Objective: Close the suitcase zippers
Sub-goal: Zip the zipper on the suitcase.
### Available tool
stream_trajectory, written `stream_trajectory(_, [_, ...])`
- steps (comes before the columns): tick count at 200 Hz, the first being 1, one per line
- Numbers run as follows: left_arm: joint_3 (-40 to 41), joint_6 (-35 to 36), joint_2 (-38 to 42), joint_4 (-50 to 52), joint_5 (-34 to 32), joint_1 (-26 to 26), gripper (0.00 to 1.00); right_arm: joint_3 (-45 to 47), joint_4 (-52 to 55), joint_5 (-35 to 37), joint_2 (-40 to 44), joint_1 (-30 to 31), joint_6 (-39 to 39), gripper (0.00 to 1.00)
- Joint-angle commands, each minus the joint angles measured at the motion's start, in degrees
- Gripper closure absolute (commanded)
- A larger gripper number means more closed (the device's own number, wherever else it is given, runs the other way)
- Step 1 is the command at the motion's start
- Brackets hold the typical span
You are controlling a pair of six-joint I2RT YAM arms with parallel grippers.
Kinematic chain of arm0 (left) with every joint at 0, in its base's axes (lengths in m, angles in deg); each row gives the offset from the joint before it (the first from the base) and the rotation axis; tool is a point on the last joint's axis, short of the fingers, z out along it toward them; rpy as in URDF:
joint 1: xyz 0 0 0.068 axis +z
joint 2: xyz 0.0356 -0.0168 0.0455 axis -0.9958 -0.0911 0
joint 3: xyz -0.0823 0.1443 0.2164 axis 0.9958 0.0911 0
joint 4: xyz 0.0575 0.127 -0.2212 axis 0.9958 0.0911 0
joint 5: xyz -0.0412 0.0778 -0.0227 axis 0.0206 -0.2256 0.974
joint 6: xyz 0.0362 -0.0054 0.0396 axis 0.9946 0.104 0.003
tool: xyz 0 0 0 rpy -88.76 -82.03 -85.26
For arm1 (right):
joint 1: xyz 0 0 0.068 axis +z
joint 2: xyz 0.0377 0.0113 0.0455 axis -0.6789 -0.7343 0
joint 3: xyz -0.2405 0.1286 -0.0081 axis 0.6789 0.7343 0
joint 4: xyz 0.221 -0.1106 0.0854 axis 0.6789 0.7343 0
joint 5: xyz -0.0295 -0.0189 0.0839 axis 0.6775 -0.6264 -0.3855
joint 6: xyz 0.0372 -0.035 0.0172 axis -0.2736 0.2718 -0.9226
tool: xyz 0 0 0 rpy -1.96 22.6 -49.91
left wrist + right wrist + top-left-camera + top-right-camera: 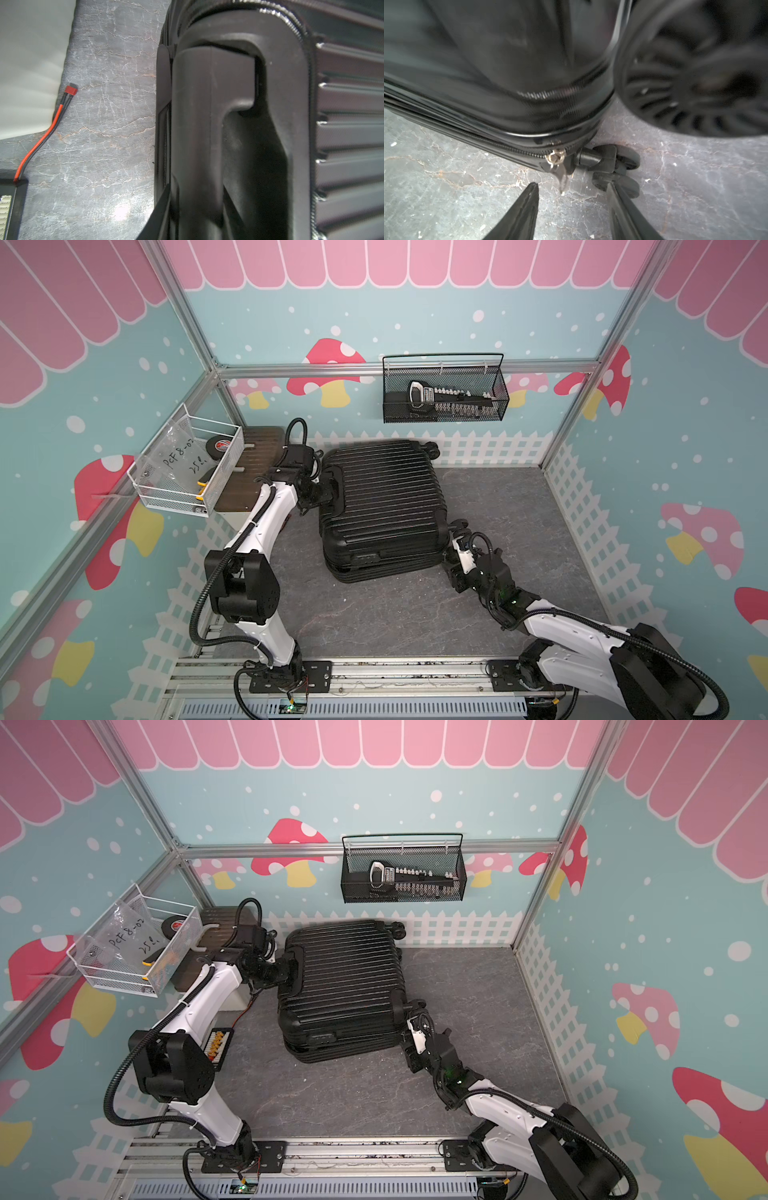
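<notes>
Hanging on the left wall, the white wire basket [166, 497] holds a clear bag [183, 460] handwritten "PCF 8-02" and what looks like "25 l", a roll of black tape [222, 445] and a yellow-and-black tool [202, 487]. The black mesh basket [444, 412] on the far wall holds a bit set [440, 400]; its label is unreadable. The suitcase [382, 506] lies flat mid-table, wheels to the right. The left gripper [322, 489] is clamped on its recessed handle [197, 124]. At the near right corner, the right gripper [573, 185] has its fingers apart, with the zipper pull [557, 164] just ahead of them, untouched.
</notes>
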Motion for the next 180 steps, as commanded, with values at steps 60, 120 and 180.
stream_trajectory(60, [-0.72,-0.67,4.64,-2.11,6.75,-0.23,0.84,-3.93,-8.84,4.03,-9.74,-0.41,2.36,0.52])
stream_trajectory(120, [-0.53,-3.6,5.11,-2.61,7.78,-0.48,0.85,-1.09,-17.04,1.45,-9.96,-0.33,9.84,0.91])
stream_trajectory(180, [7.07,-20.03,10.91,-14.47,0.02,-1.06,0.88,2.51,-17.62,-8.49,-5.72,-0.35,12.63,1.0])
